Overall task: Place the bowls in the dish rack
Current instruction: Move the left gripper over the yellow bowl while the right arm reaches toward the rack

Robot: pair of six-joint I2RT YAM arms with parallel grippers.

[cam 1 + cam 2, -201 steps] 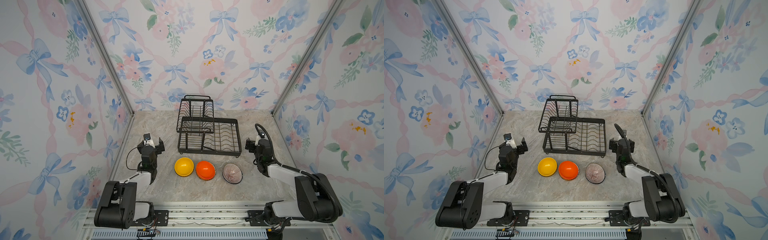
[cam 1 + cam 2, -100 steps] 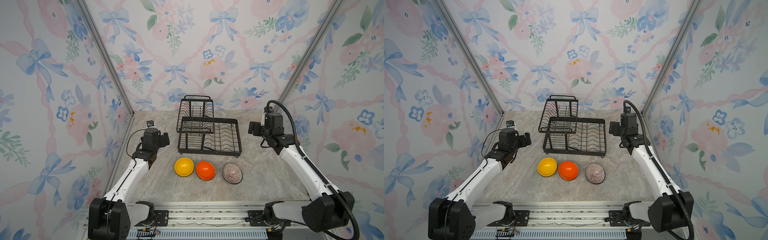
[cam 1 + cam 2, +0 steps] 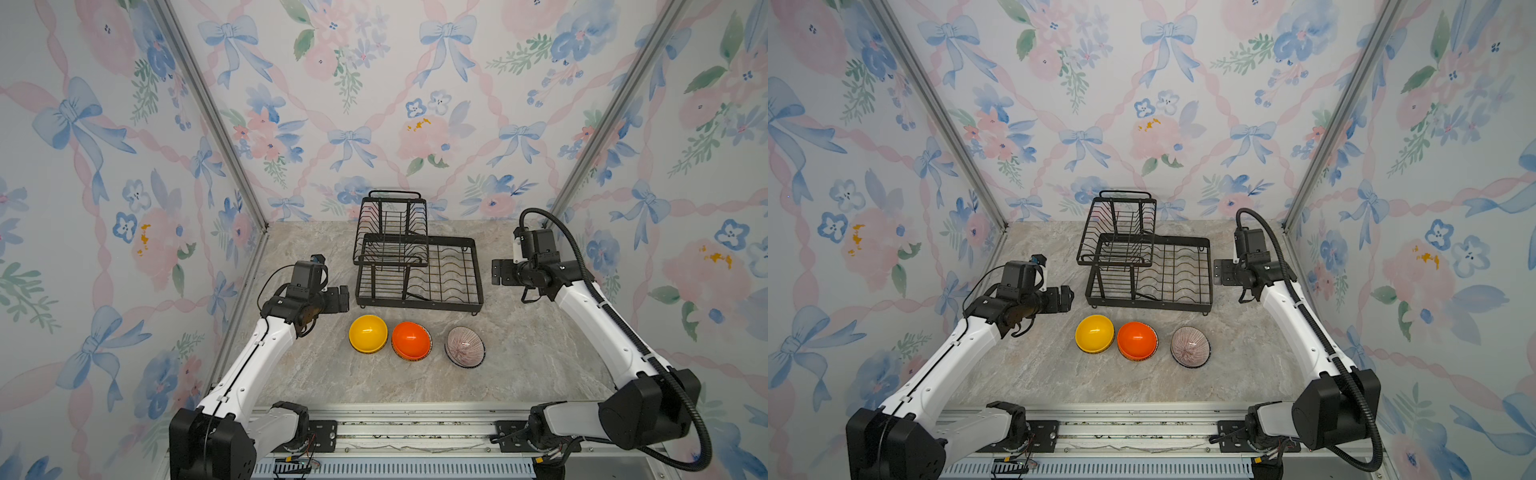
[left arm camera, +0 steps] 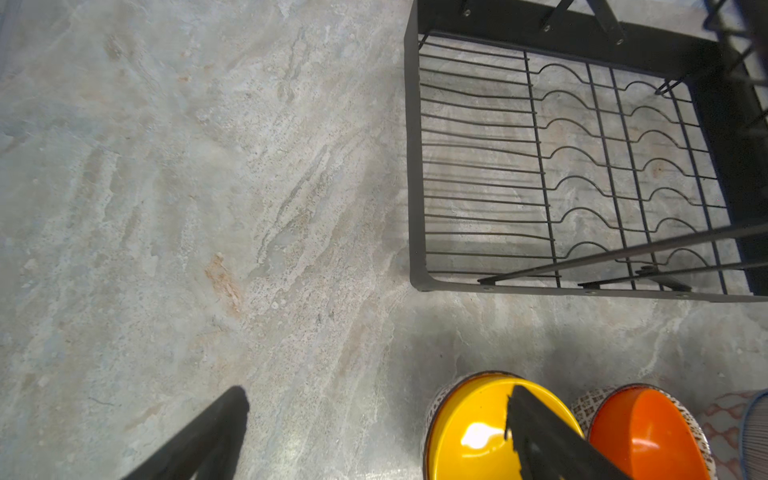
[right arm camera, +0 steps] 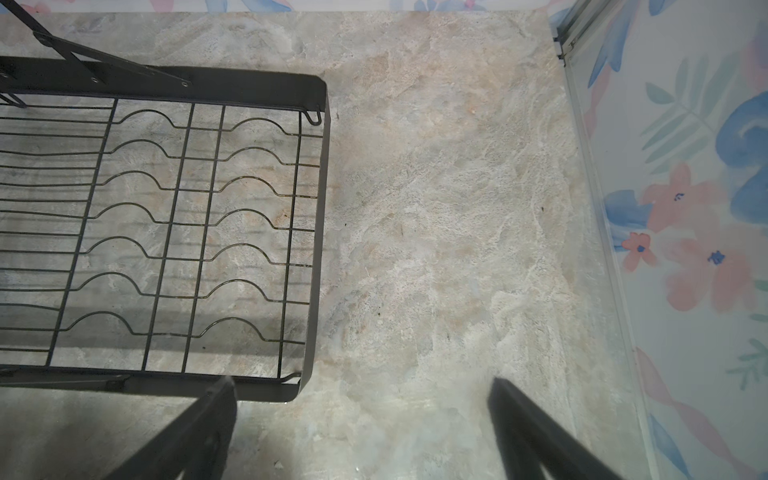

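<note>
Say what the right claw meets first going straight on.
Likely bare table beside the dish rack; depth is unclear, so the right claw's rack-side finger may clip the rack's corner first.

Three bowls in a row in front of the dish rack [image 3: 419, 306].
The rack stands in the middle of the table [image 3: 528, 365], near the back. The left bowl [image 3: 368, 333] and middle bowl [image 3: 410, 340] sit close together; the right bowl [image 3: 464, 347] sits a bit apart. The left gripper [image 3: 343, 294] hangs left of the rack, the right gripper [image 3: 497, 272] right of it.
</note>
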